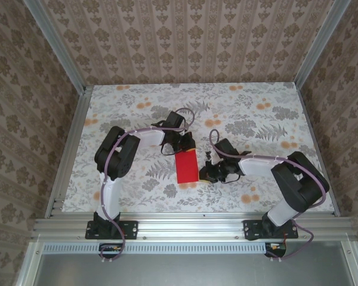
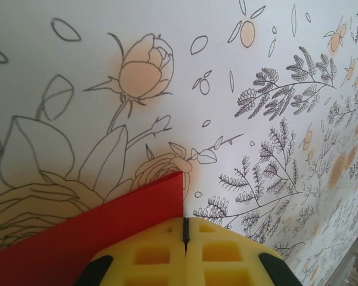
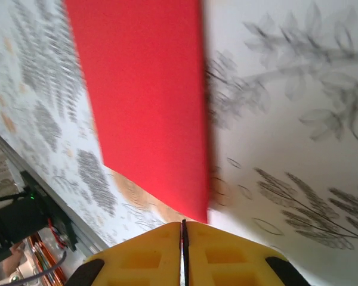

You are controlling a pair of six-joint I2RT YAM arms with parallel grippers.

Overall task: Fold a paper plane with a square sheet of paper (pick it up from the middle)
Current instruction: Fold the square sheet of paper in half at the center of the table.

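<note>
At mid-table, between the two arms, the square sheet of paper (image 1: 186, 168) lay flat on the table (image 1: 256, 119) as a narrow red rectangle. It looked folded in half already, with no dart shape yet. The left gripper (image 1: 187, 148) sat at the paper's far short end. The right gripper (image 1: 207, 170) was at its right long edge, towards the near corner.

Left wrist view: the yellow fingers (image 2: 167, 271) were together with no gap, tip low at a corner of the paper (image 2: 95, 238). Red ran beside or under the left finger, and I couldn't tell if any paper was pinched. Right wrist view: the fingers (image 3: 167, 244) were slightly apart with nothing between them, just short of the paper's near corner (image 3: 143, 107). That view was blurred.

Judged step: pressing or tidying the first half-fold, early in the task, with the nose folds and wing folds all left to do. The next move likely called for one closed tip to pin the paper while the other got under a corner or layer. That is fiddly with thin paper lying flat, and the sheet could skid on the smooth floral cover. I couldn't tell which long edge was the crease.

Around: patterned walls (image 1: 167, 36) and a metal frame rail (image 1: 191, 226) at the near edge, all well apart from the paper. Nothing was in the way but the grippers themselves, which sat close together.
</note>
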